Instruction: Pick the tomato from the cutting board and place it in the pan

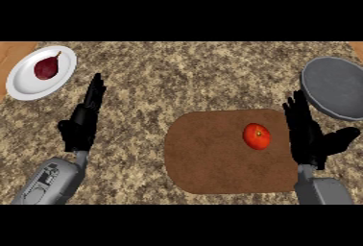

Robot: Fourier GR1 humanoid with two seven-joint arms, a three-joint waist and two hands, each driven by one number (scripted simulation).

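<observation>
Underneath, speckled granite counter (199, 72).

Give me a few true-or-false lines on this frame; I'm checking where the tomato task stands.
1. The tomato lies on the cutting board. True.
2. The pan already holds the tomato. False: nothing shows in the pan; the tomato is on the board.
3. The right robot hand is open beside the tomato, holding nothing. True.
4. The left robot hand is curled round the pear. False: it is open over the counter, and the pear sits on the white plate.
5. The pan is at the view's left. False: it is at the upper right, beyond the board.
</observation>
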